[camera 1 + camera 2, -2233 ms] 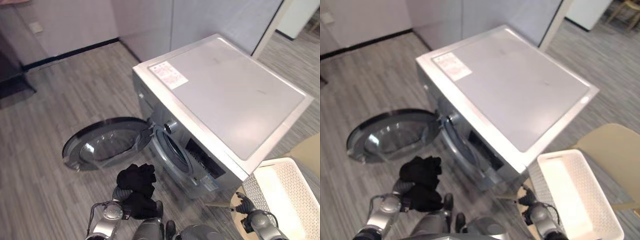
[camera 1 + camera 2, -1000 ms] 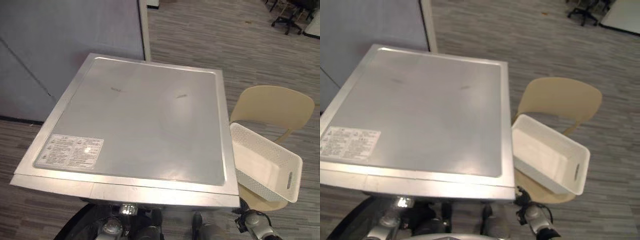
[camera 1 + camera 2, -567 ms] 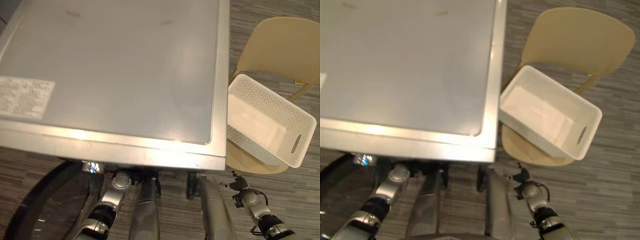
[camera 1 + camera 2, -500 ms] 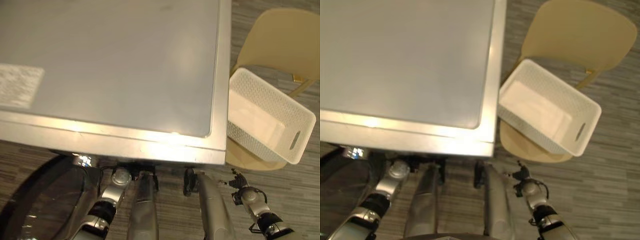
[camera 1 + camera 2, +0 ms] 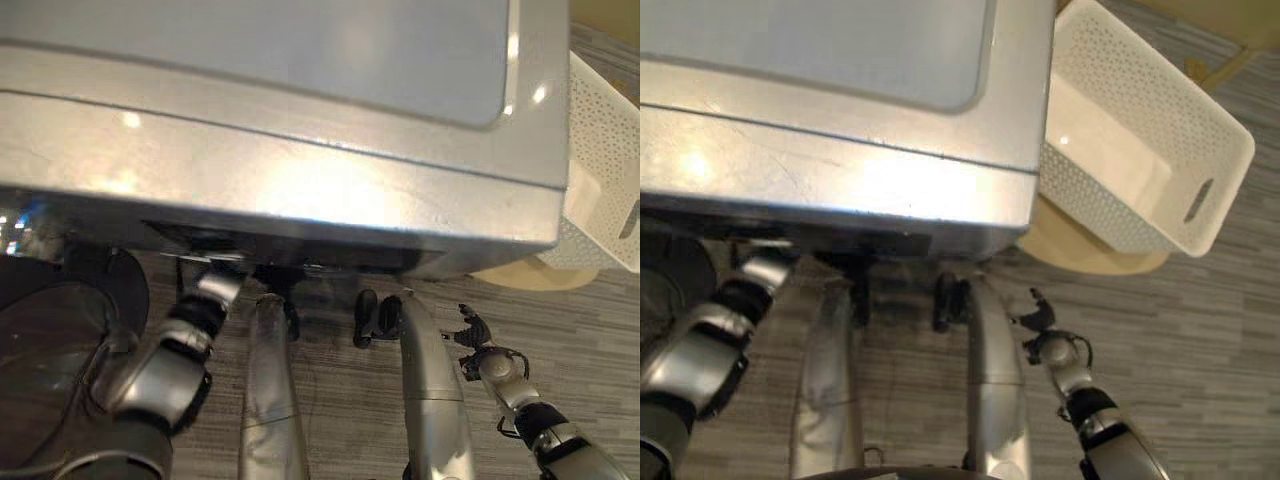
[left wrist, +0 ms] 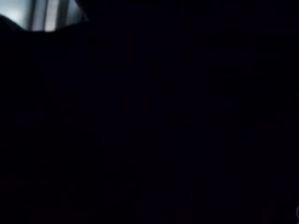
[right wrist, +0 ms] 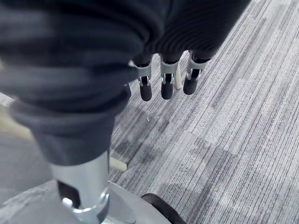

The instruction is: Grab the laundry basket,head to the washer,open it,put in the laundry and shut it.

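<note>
The silver washer (image 5: 300, 190) overhangs the view with its top and front edge. Its round glass door (image 5: 50, 360) stands swung open at the lower left. My left arm (image 5: 200, 310) reaches in under the washer's front edge, where the hand is hidden. The left wrist view is nearly black, with a pale strip (image 6: 42, 14) in one corner. I see no laundry. My right hand (image 5: 1045, 345) hangs low at the right over the floor, its fingers (image 7: 166, 84) relaxed and holding nothing. The white perforated laundry basket (image 5: 1140, 150) stands empty to the right of the washer.
The basket rests on the seat of a beige chair (image 5: 1090, 255) close against the washer's right side. Grey striped carpet (image 7: 224, 140) lies in front of the washer and under my right hand.
The camera has tipped down and moved closer to the washer. Two seconds ago my left hand held dark laundry by the open door; now that arm reaches under the front edge.
</note>
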